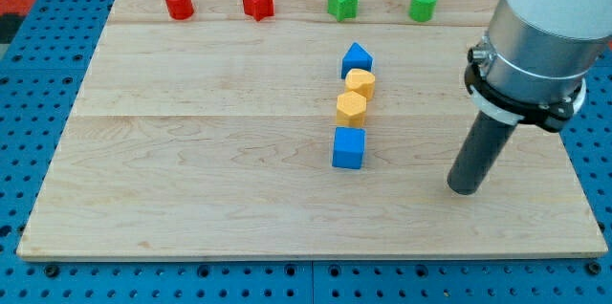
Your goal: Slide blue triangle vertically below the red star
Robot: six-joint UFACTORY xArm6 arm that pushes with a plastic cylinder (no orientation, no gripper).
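Note:
The blue triangle [357,58] lies on the wooden board [191,151] right of centre, at the top of a short column of blocks. The red star [257,2] sits near the view's top edge, up and to the left of the triangle. My tip [465,189] rests on the board at the view's right, well to the right of and below the triangle, touching no block.
Below the triangle stand two yellow blocks [360,83] [351,108] and a blue cube [349,147]. Along the top are a red cylinder [178,3], a green block [342,3] and a green cylinder [423,4]. The arm's grey body [540,36] overhangs the right side.

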